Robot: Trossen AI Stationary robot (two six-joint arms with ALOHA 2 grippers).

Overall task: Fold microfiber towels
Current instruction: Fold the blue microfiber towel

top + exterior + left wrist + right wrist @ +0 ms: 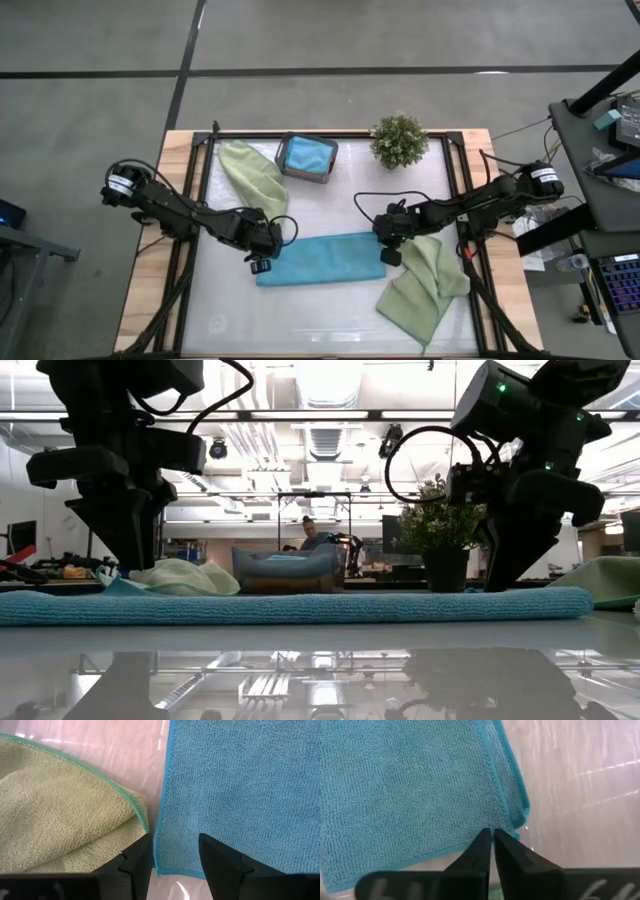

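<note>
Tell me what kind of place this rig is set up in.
Probably an open-plan lab or workshop: exposed ceiling ducts, a person seated at cluttered benches, and a side desk with equipment beside the table.

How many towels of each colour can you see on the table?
Blue towels: 2, one folded flat in the middle, one in the dark tray
Light green towels: 2, one near the tray, one by the right arm
Total: 4 towels
</note>
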